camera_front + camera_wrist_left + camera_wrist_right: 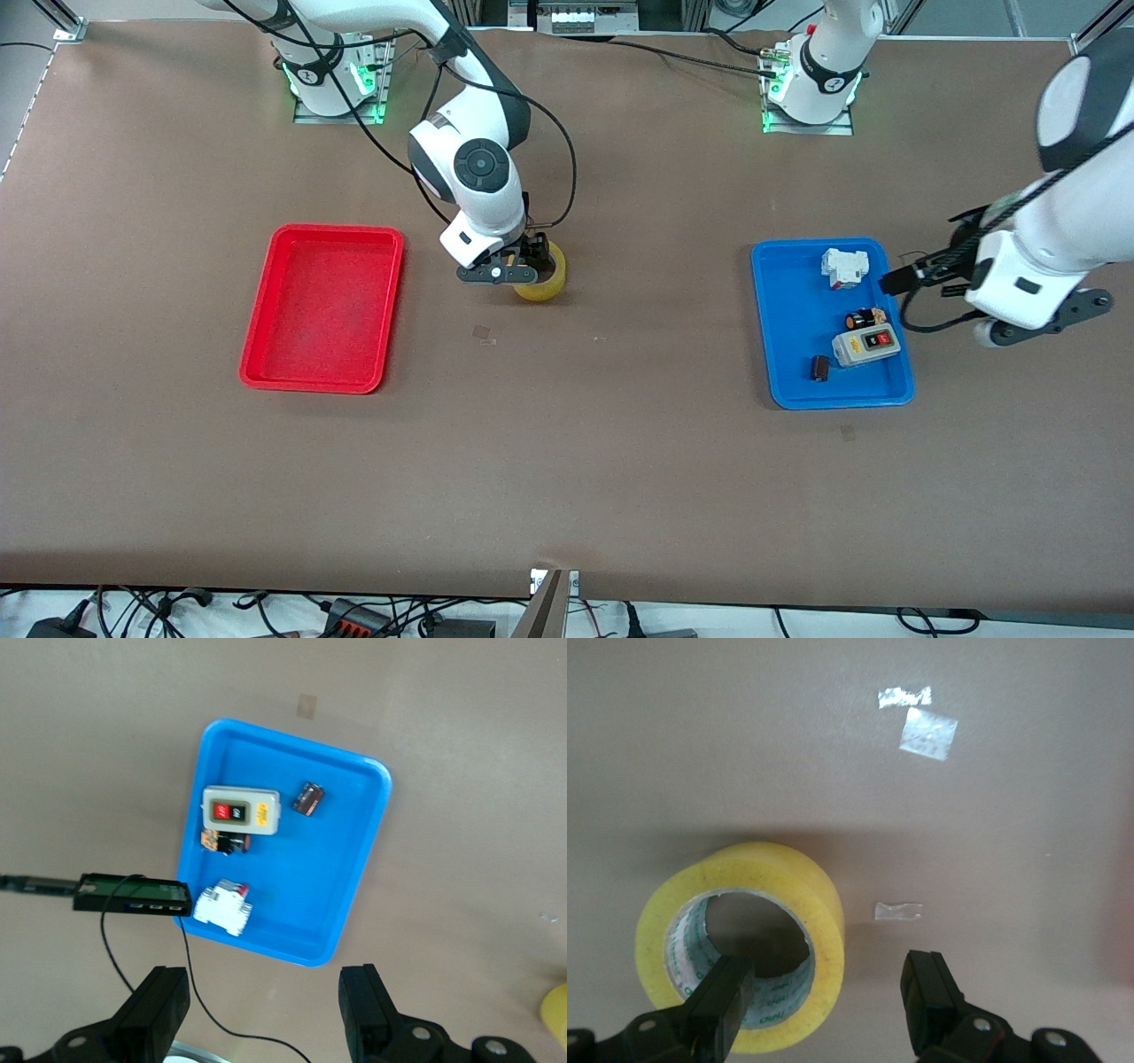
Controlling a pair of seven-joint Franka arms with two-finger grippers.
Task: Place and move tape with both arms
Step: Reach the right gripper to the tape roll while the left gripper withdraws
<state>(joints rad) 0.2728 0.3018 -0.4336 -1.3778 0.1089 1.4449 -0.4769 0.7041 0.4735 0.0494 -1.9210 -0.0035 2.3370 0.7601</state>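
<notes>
Brown worktop (620, 461) carrying a red tray (322, 307) toward the right arm's end and a blue tray (829, 323) toward the left arm's end, with the tape (542, 273) standing flat between them, well apart from the blue tray and much closer to the red tray. Right tool (512, 262) low over the tape, fingers spread; in the right wrist view one finger (719, 1005) over the roll's hole and rim, the other finger (931, 995) outside the yellow wall (824, 904), so apparently straddling that wall, not yet pinching. Left tool (264, 1010) moving, up beside the blue tray at the edge toward the left arm's end, also spread and holding nothing. Likely trouble: closing off-centre on the curved wall could skid or tilt the tape. Small parts in the blue tray, namely white breaker (842, 268), grey switch box (866, 344), black cylinder (858, 320) and dark block (819, 368), at risk only from a low left-arm sweep.
</notes>
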